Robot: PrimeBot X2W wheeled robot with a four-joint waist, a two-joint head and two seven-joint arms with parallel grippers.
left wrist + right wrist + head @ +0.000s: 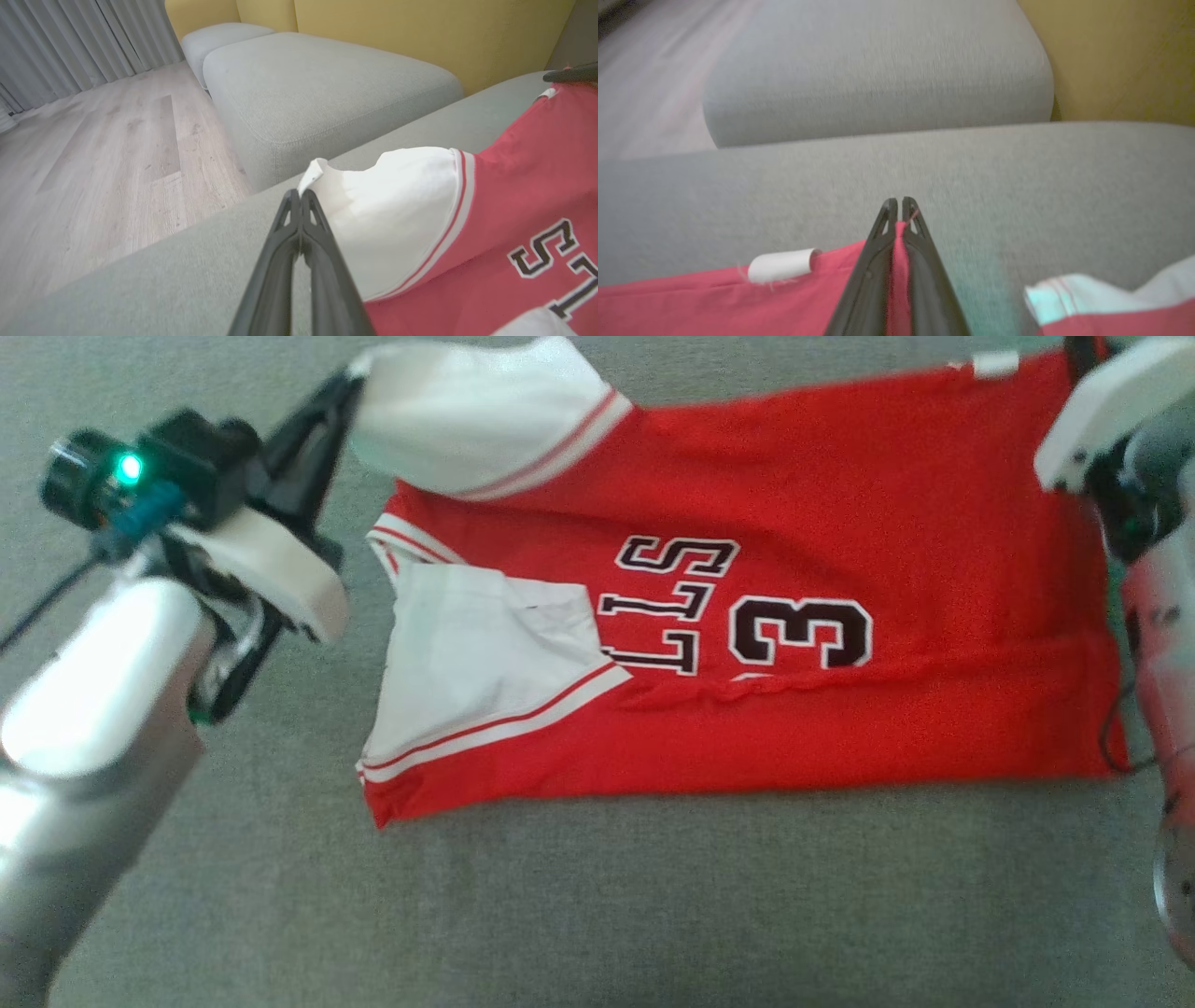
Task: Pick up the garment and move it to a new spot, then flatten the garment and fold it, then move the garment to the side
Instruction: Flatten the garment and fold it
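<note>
A red jersey [766, 709] with white sleeves and black lettering lies spread on the grey cushion [653, 896], its near long edge folded over. My left gripper [350, 383] is shut on the far white sleeve [476, 415] and holds it lifted off the cushion; the left wrist view shows the sleeve [392, 214] pinched at the tips of that gripper [300, 193]. My right gripper [897, 201] is shut on the jersey's red hem [899, 275] at the far right corner, beside a white label [780, 266]. In the head view its fingers are hidden behind the wrist [1111, 411].
A second grey cushion [317, 88] lies beyond the one I work on, with a yellow backrest [420, 32] behind it. Wooden floor [93, 154] and grey curtains [84, 37] are off the cushion's left end. Bare grey fabric stretches in front of the jersey.
</note>
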